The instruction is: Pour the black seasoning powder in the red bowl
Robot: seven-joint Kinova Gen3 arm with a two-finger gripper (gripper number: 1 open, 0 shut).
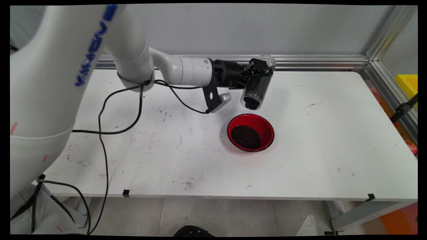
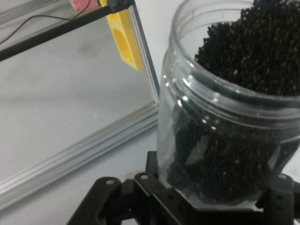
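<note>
Nearest the hand camera: one clear plastic jar (image 2: 225, 126), lidless, threaded at the neck, loaded with small black granules (image 2: 253, 47). The gripper (image 2: 206, 199) is clamped on the jar's body, its black linkage pressed to the wall on both sides.

Count on the table (image 1: 317, 133): one red bowl (image 1: 251, 132) with a black rim. The bowl holds one dark heap of the same granules (image 1: 246, 137), lying toward its left half.

Pose: the arm reaches out level from the left, well above the table; the gripper (image 1: 258, 75) holds the jar tilted, mouth down and toward the camera, base up toward the wall. Granules sit at the mouth. The bowl stands on the table below the jar's mouth, apart from it.

Surroundings: black cables (image 1: 140, 100) hang behind the wrist. An aluminium rail (image 1: 317, 61) runs along the table's far edge past the jar's base. A yellow block (image 2: 123, 37) shows beyond the frame post in the hand view.
</note>
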